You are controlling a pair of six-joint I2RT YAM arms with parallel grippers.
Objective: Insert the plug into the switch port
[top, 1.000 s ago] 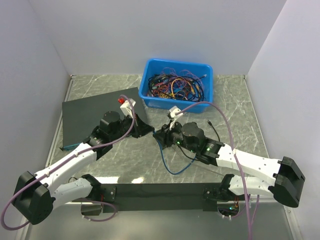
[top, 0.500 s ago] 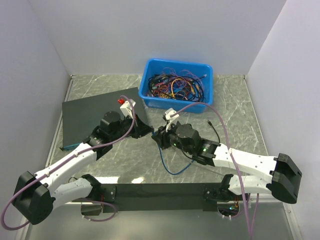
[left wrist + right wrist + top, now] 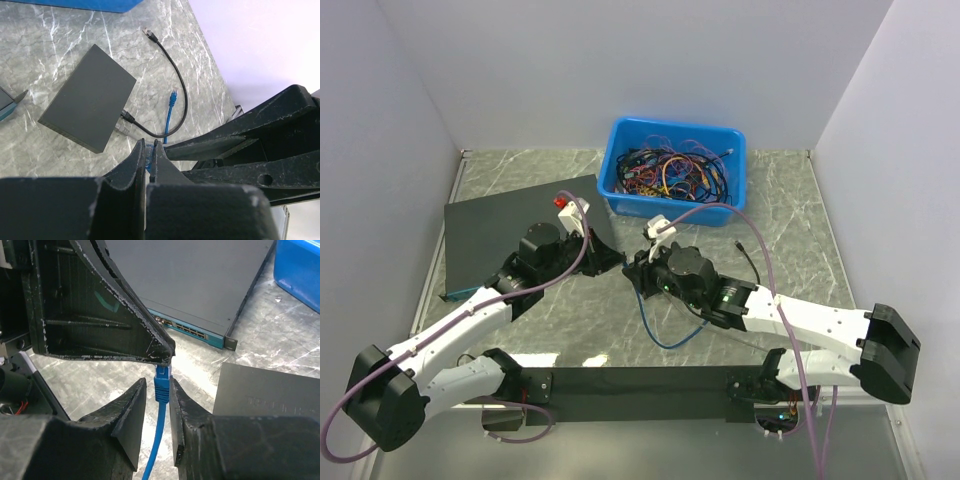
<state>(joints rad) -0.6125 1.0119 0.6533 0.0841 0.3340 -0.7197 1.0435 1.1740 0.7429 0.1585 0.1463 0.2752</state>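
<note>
Passing the plug from one arm to the other, by the look of it. Holds it above the table by its tip in the left gripper, pinched fully closed. Brackets it just below that pinch with the right gripper, part-open, with a sliver of gap on one side, so apparently not yet clamped. Leaves the small black box flat on the marble table, apart from the plug, with a black cable seated in its narrow edge; cannot make out the switch port itself beside that. Calls next, probably, for closing the right jaws firmly on the plug, letting go with the left, then turning the plug square to that edge and pushing straight in.
</note>
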